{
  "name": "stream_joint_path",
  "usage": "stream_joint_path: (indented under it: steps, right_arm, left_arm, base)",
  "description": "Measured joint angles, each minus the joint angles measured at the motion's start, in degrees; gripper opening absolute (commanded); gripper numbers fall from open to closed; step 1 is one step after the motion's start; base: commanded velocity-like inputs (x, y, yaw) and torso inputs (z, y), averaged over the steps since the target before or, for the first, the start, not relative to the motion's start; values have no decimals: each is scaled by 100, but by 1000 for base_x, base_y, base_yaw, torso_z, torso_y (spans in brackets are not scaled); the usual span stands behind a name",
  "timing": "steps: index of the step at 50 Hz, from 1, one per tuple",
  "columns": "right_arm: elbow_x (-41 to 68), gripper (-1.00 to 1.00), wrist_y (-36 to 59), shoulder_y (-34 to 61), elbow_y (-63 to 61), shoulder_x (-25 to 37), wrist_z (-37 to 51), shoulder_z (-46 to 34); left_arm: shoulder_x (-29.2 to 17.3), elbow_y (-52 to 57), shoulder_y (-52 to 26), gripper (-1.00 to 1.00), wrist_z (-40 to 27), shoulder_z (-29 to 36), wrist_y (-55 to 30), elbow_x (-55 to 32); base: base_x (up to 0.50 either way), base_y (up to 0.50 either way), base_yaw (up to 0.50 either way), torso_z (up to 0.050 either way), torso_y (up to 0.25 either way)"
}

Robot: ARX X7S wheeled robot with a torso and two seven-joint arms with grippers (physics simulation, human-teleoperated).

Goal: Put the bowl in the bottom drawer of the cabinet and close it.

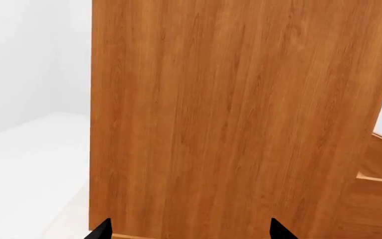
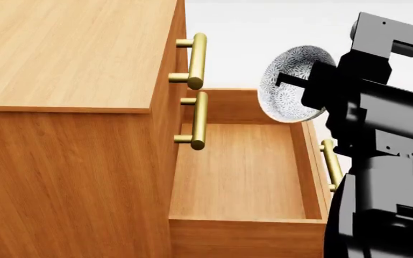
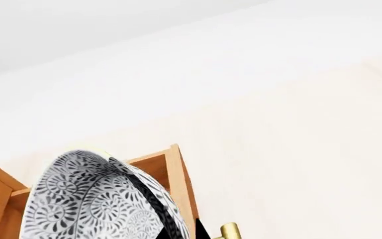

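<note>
The right gripper (image 2: 292, 80) has its jaws clamped on the rim of the bowl (image 2: 292, 80), holding it tipped on its side up over the far right corner of the bottom drawer (image 2: 242, 172). That drawer is pulled wide open from the cabinet (image 2: 70, 54), nothing inside. The left gripper (image 1: 189, 231) faces a plain wood side panel, jaws spread wide with nothing between the tips. No readable writing or logos, just the bowl's blue-grey floral print.
</note>
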Motion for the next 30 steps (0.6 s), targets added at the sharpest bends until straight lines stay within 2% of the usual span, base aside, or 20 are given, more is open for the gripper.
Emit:
stream_joint_path:
  steps: [30]
  right_arm:
    - [-551, -100, -51, -250, 0, -313, -207, 347]
  left_arm:
    - [-33, 16, 2, 100, -20, 26, 34, -43]
  base:
    - [0, 0, 0, 0, 0]
